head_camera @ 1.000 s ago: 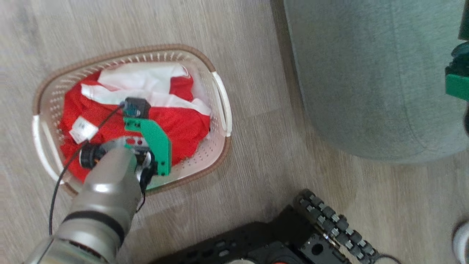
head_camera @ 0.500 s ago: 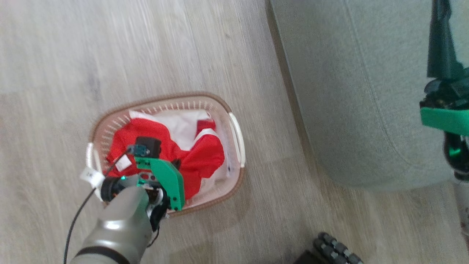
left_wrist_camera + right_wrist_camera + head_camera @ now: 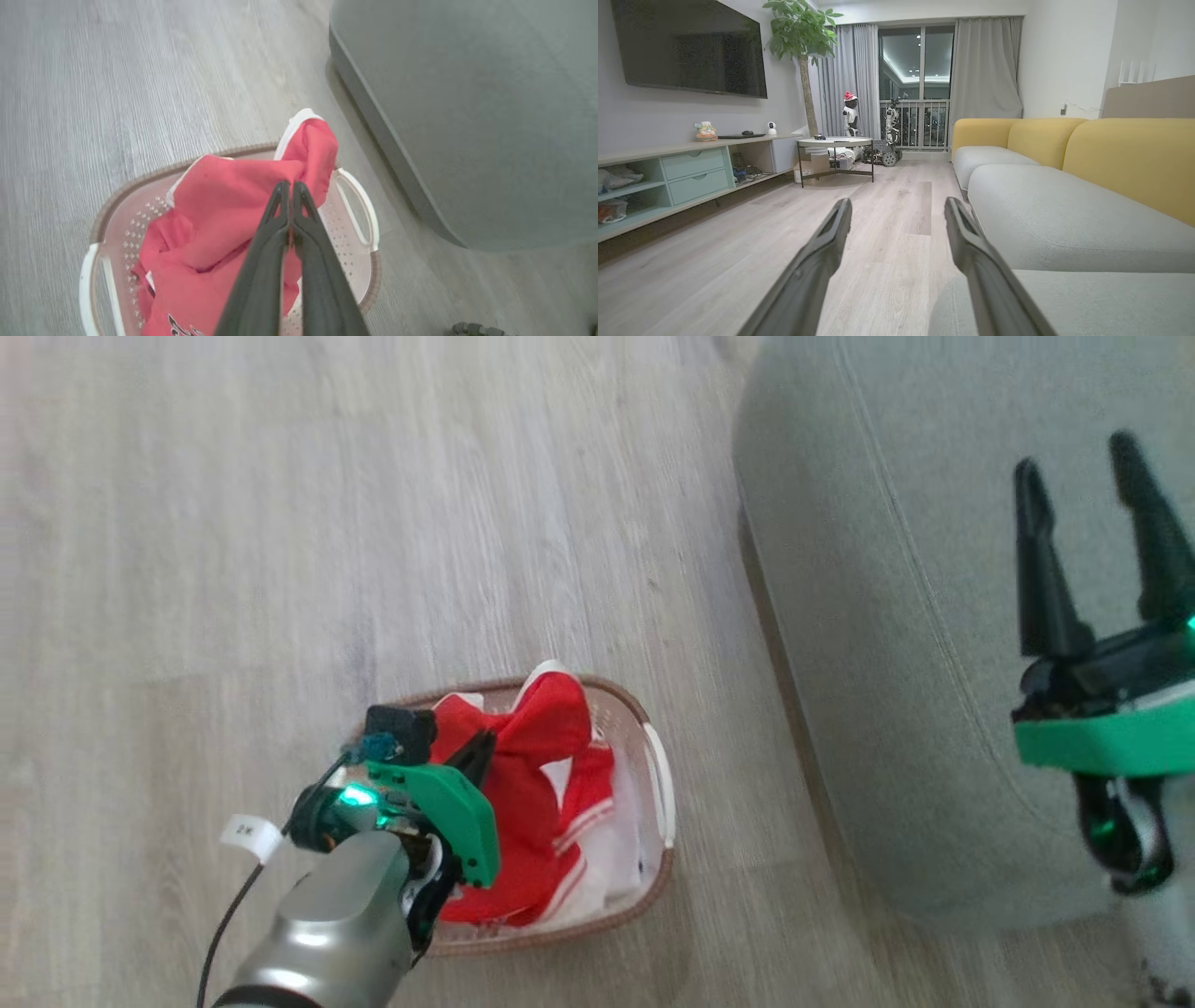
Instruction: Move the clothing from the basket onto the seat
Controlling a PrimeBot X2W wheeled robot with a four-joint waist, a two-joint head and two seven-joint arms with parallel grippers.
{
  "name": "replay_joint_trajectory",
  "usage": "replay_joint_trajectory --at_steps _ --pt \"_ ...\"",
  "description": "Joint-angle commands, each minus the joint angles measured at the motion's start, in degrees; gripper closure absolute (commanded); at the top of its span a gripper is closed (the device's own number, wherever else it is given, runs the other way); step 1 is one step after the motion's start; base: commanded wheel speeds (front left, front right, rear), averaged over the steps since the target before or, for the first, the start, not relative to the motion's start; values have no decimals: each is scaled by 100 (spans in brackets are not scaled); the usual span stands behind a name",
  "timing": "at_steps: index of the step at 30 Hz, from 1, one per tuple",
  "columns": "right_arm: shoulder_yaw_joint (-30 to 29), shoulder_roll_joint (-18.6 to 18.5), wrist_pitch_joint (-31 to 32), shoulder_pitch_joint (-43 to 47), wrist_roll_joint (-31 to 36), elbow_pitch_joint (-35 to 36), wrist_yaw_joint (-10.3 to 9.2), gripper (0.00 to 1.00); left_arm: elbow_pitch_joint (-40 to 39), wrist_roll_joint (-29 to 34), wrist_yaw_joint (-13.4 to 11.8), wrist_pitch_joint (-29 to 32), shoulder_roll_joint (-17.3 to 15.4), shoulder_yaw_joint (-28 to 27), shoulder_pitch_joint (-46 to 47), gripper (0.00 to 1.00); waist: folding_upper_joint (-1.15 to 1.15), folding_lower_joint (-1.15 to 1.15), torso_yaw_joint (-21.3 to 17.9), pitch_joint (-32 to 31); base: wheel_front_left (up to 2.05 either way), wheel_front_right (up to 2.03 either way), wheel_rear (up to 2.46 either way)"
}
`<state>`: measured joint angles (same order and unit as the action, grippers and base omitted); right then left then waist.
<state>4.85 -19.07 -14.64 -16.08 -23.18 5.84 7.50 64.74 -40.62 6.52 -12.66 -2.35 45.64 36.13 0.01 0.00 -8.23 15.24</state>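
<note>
- On the pale wood-plank floor [image 3: 280,523]: seat and basket stand near each other, with a strip of bare floor between them, not touching.
- seat [image 3: 887,616]: grey-green upholstered cushion with a rounded corner and a stitched seam near the edge. It takes up the right side of the head view.
- right wrist view looks level down the room. On its right are more grey cushions with yellow backs [image 3: 1129,158]. On its left are a wall TV [image 3: 691,46] and a low shelf unit [image 3: 691,170]. Further off are a potted tree [image 3: 798,28] and a round coffee table [image 3: 835,140].
- basket [image 3: 657,775]: cream, perforated, brown rim, white side handles. It sits upright on the floor, left of the seat's corner in the head view.
- clothing [image 3: 527,784]: red with white stripes and panels. The bulk is in the basket. One fold stands up in a peak above the rim, with a white-edged end drooping toward the handle on the seat side.
- left end effector [image 3: 289,185]: fingers together, clamped on that raised fold, directly over the basket.
- right end effector [image 3: 1075,453]: fingers apart, nothing between them. In the head view it shows against the seat, well apart from the basket.
- white tag [image 3: 250,837]: on the left arm's black cable [image 3: 224,924].
</note>
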Motion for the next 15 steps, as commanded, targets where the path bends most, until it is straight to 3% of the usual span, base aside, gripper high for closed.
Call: replay_joint_trajectory --at_steps 1,6,15 --pt "81 9 -36 116 46 169 -1 0 -211 -22 -37 -119 -54 -115 64 100 -1 0 244 -392 0 0 0" --pt "189 111 -36 423 101 137 -1 0 -729 64 -132 -220 -94 -220 63 100 -1 0 385 -794 0 0 0" --pt "479 217 -36 817 150 80 -1 0 -3412 588 -728 -232 -591 -741 -150 100 -1 0 546 -1330 0 0 0"
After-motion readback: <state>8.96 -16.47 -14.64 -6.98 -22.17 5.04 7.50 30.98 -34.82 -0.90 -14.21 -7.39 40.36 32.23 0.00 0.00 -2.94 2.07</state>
